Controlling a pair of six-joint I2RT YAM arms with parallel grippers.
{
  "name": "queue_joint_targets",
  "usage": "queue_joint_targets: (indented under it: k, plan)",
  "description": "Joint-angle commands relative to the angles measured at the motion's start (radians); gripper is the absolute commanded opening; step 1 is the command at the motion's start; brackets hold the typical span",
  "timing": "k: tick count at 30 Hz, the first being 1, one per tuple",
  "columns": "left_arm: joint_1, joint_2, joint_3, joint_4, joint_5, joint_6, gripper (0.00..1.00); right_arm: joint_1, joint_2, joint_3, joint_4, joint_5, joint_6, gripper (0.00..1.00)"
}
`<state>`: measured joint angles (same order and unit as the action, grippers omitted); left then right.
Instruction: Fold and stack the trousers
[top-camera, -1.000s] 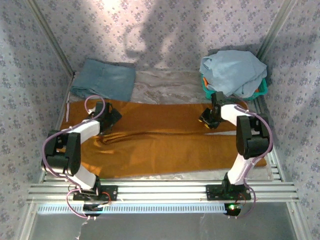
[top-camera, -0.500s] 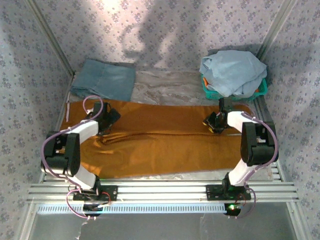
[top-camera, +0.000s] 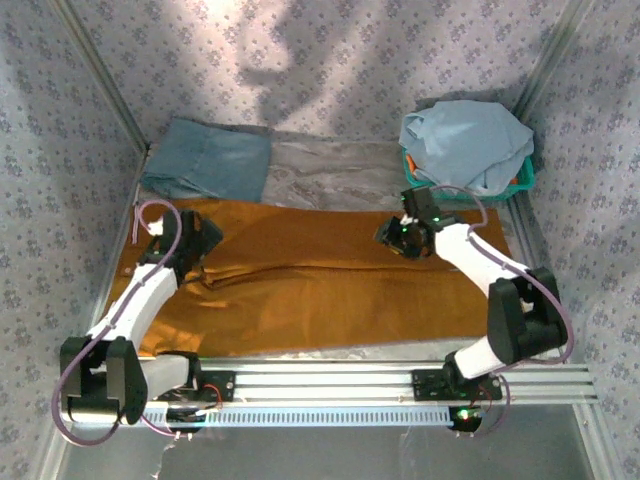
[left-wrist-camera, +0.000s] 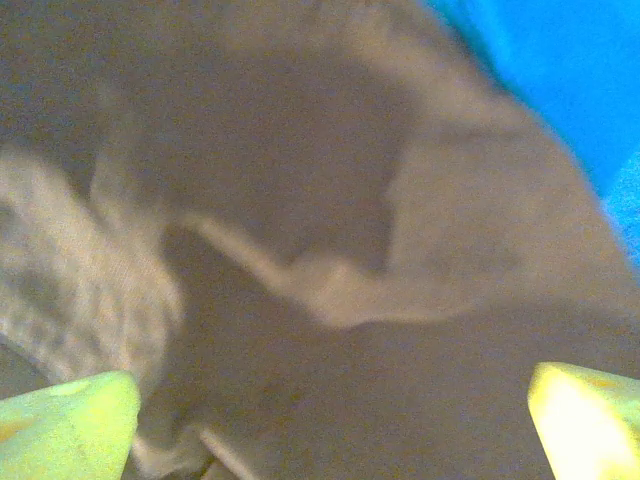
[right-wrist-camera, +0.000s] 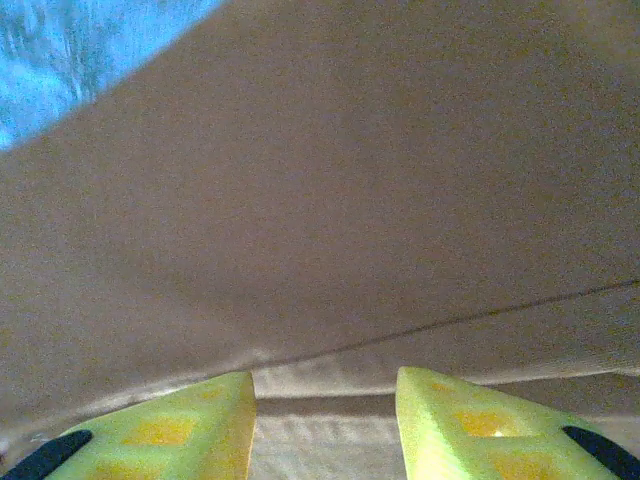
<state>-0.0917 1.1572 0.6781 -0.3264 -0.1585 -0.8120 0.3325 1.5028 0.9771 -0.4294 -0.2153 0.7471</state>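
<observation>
The rust-orange trousers (top-camera: 320, 290) lie spread flat across the table, waist to the left and legs to the right. My left gripper (top-camera: 200, 240) hovers over the waist end with its jaws wide open. In the left wrist view it (left-wrist-camera: 335, 400) frames bare brown cloth (left-wrist-camera: 400, 200) and a pale woven trim (left-wrist-camera: 90, 270), blurred. My right gripper (top-camera: 393, 235) hangs over the far leg's edge. Its yellow-green fingers (right-wrist-camera: 190, 425) stand apart, with a folded hem of the trousers (right-wrist-camera: 350, 200) lying between them and nothing clamped.
A folded teal-blue denim garment (top-camera: 210, 160) lies at the back left. A pale light-blue garment (top-camera: 465, 140) is heaped over a green basket (top-camera: 522, 182) at the back right. The bare grey marbled table top shows behind the trousers. Metal rails (top-camera: 320, 380) run along the near edge.
The right gripper has moved left along the far leg's edge. The left arm has stretched out flatter, its gripper shifting slightly left over the waist.
</observation>
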Motion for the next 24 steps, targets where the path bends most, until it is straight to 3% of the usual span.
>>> queue_joint_targets:
  k: [1, 5, 10, 19, 24]
  plan:
    - [0.003, 0.02, -0.077, 0.001, 0.055, -0.028, 1.0, 0.059, 0.082, 0.016, -0.01, -0.035, 0.009, 0.43]
    - [0.002, 0.061, -0.122, 0.076, 0.112, -0.035, 1.0, 0.079, 0.186, 0.015, 0.035, -0.059, 0.028, 0.43]
    - [0.0, 0.144, -0.135, 0.168, 0.131, -0.037, 1.0, 0.028, 0.256, -0.002, 0.053, -0.014, 0.027, 0.43]
    - [-0.013, 0.306, -0.107, 0.308, 0.148, -0.043, 1.0, -0.116, 0.264, -0.015, 0.035, 0.025, -0.024, 0.41]
    - [-0.013, 0.258, -0.076, 0.26, 0.114, -0.03, 1.0, -0.112, 0.245, 0.011, 0.014, -0.008, -0.041, 0.41]
